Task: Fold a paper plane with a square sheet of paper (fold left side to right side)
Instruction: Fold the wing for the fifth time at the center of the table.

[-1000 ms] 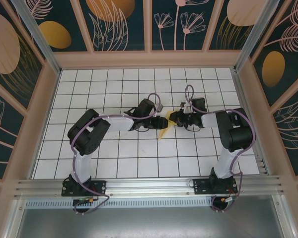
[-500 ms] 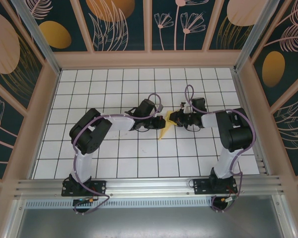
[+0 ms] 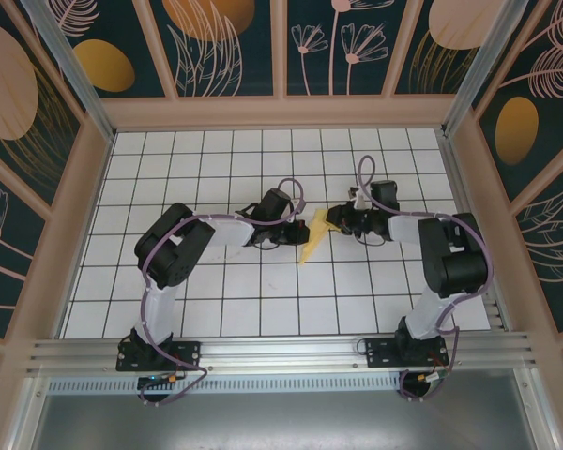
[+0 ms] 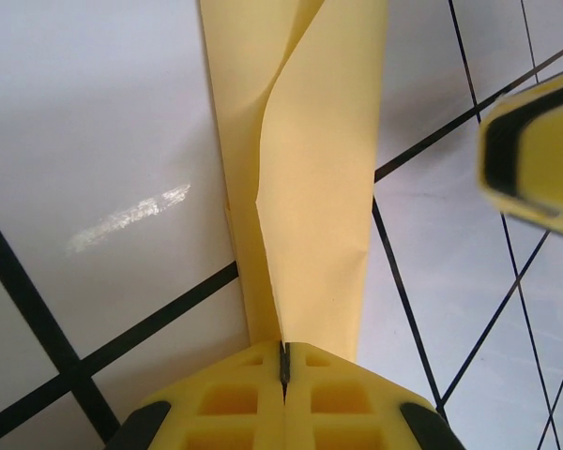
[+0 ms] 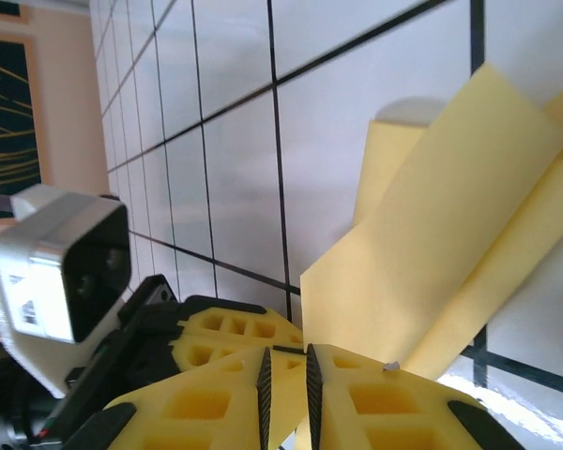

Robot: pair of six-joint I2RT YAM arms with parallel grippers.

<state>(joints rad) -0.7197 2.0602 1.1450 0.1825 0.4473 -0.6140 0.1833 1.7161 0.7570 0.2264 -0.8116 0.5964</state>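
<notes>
- White tiled table point(image 3: 216, 281) with black grid lines, boxed in by dark wall panels point(image 3: 206, 47) painted with pale and orange plant shapes.
- Slim folded yellow-orange paper plane point(image 3: 311, 239) lies near mid-table, between the two grippers, its pointed end towards the arm bases.
- Left gripper point(image 4: 283, 367): yellow foam pads pressed flat together, clamped on the plane's narrow end.
- From those tips the paper runs straight ahead. Its layers have parted and one flap curls loose.
- Right gripper point(image 5: 285, 380): pads drawn close, a thin slot between them, just above the same paper, not holding it. Folded layers fan out ahead and to its right.
- One yellow finger of the right gripper shows ahead and right of the left gripper's tips, clear of the paper in the left wrist view.
- Pale grey wrist camera housing point(image 5: 61, 262) sits left of the right gripper's tips.
</notes>
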